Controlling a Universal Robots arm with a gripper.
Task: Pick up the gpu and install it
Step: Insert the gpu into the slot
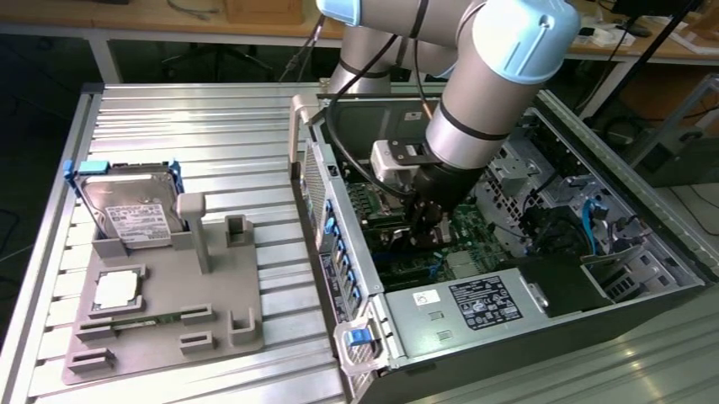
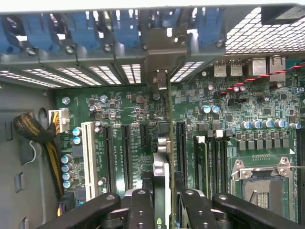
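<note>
The black fingers (image 2: 143, 210) of the gripper (image 2: 161, 210) are clenched on the gpu (image 2: 162, 176), which stands on edge between them. In the wrist view the card runs as a thin vertical line from the fingers up toward the case's rear wall, its silver bracket (image 2: 161, 78) meeting the row of slot openings below the blue clips (image 2: 95, 28). The card sits over the green motherboard (image 2: 224, 133), in line with the black expansion slots (image 2: 125, 152); whether its edge is fully seated in a slot cannot be told.

In the exterior view, the robot arm (image 1: 494, 93) reaches down into the open computer case (image 1: 494, 337), which lies on its side on a ribbed metal table (image 1: 191, 143). The gripper (image 1: 433, 223) is low inside the case, just above the motherboard.

Toward the exterior view's left, well apart from the case, a grey holder tray (image 1: 168, 311) rests on the table. A silver hard drive (image 1: 130, 206) with a white label and blue tabs stands in it, and a square processor chip (image 1: 116, 290) lies flat below it.
</note>
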